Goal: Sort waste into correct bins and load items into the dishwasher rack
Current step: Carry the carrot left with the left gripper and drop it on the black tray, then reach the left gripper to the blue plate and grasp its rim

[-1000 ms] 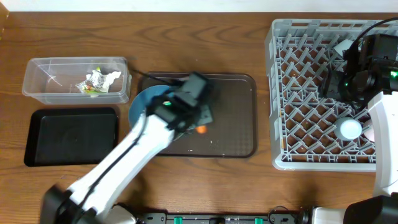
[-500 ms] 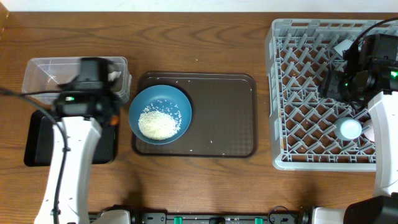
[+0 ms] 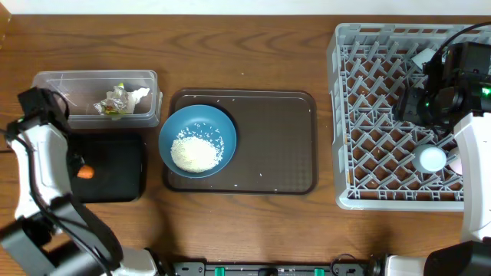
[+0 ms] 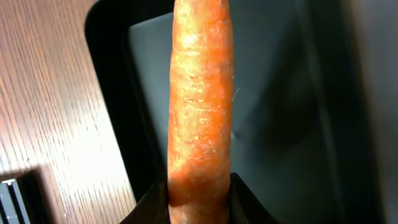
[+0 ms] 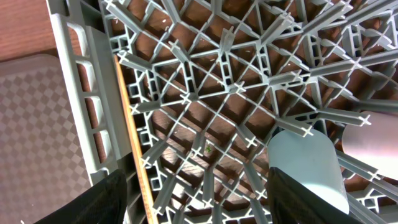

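My left gripper [image 4: 199, 194] is shut on the small orange carrot [image 4: 200, 106], which sticks out from between its jaws. The carrot [image 3: 86, 172] hangs over the left part of the shallow black tray [image 3: 115, 169]. Behind that tray the clear tub [image 3: 54, 84] holds crumpled foil and wrapper scraps [image 3: 119, 100]. A round blue dish [image 3: 219, 123] with a heap of white rice [image 3: 193, 153] sits on the brown serving tray [image 3: 276, 146]. My right gripper [image 5: 199, 199] stands open above the grey rack [image 3: 345, 115], holding nothing. In the rack lie a light blue cup [image 5: 308, 165], a pinkish cup [image 5: 373, 140] and a chopstick [image 5: 134, 143].
The brown serving tray's edge [image 5: 31, 124] lies just left of the rack's wall [image 5: 93, 93]. A few rice grains are scattered on the serving tray. Bare wooden table [image 3: 245, 54] runs behind and in front of the trays.
My left arm has swung from the brown serving tray to the far left, carrying the carrot over the black tray. The blue dish with rice is uncovered. The right arm has not moved.
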Controlling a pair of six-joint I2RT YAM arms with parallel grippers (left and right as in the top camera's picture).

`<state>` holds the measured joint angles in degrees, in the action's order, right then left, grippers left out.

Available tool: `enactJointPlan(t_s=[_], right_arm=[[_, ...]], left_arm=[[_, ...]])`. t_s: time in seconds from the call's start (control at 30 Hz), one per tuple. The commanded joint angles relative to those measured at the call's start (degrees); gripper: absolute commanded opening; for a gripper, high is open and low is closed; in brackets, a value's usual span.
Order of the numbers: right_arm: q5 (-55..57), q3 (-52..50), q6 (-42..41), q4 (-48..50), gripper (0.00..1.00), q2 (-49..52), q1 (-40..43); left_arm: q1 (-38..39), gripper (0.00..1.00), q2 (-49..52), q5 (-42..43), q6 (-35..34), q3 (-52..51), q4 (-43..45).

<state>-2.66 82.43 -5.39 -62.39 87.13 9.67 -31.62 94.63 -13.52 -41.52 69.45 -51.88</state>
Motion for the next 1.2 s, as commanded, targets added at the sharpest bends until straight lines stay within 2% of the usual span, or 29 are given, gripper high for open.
enactJointPlan(t_s=[0.0, 0.2, 0.3, 0.43, 0.53, 0.73, 0.87, 1.03, 1.17], right_arm=[[-0.2, 0.3, 0.8, -0.2, 0.66, -0.1, 0.0], [-0.2, 0.3, 1.4, -0.4, 0.66, -0.1, 0.0], [-0.2, 0.3, 1.4, -0.4, 0.66, -0.1, 0.0], [-0.2, 0.3, 1.5, -0.4, 0.66, -0.1, 0.0], [-0.2, 0.3, 1.8, -0.4, 0.66, -0.1, 0.0], [-0.2, 0.3, 1.8, -0.2, 0.66, -0.1, 0.0], [-0.2, 0.3, 1.8, -0.2, 0.66, -0.1, 0.0], [-0.2, 0.3, 1.8, -0.2, 0.66, -0.1, 0.0], [-0.2, 0.3, 1.6, -0.2, 0.66, -0.1, 0.0]], left_arm=[[-2.3, 0.12, 3.8, -0.9, 1.0, -0.7, 0.7], [-3.3, 0.17, 7.5, -0.9, 4.6, -0.7, 3.0], [-3.3, 0.35, 7.5, -0.9, 5.8, -0.5, 3.4], [-3.3, 0.47, 7.0, -0.1, 6.2, 0.6, 2.4], [-3.3, 0.51, 5.1, 4.0, 6.7, 1.8, 1.5], [-0.9, 0.58, -3.0, 22.4, 9.5, 2.4, 1.4], [6.4, 0.59, -8.4, 26.0, 13.4, 2.3, 0.9], [20.6, 0.59, -11.5, 25.9, 17.6, 2.3, 0.7], [32.8, 0.60, -9.7, 21.4, 17.5, 2.3, 1.5]])
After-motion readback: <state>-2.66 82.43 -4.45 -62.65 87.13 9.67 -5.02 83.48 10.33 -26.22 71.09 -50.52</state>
